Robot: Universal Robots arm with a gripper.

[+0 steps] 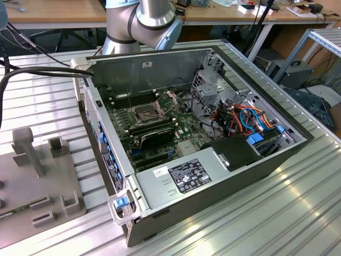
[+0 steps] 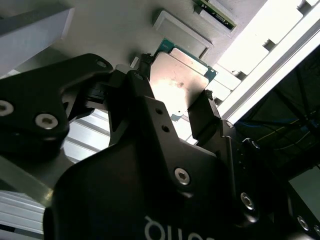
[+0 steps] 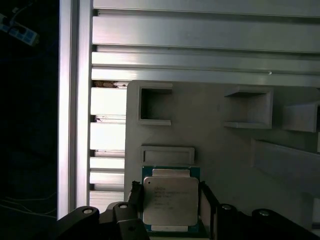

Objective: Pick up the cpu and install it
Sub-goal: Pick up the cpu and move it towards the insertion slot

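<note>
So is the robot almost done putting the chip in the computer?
Not yet, nothing is installed. In the first wrist view the tool is closed on the cpu at the grey holder; I cannot tell if it is lifted. Left to do: the dark socket in the open computer case looks empty.

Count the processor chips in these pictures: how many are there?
1. The processor chip is at the gripper, with the grey tray behind it. Another could be hidden inside the computer case.
</note>
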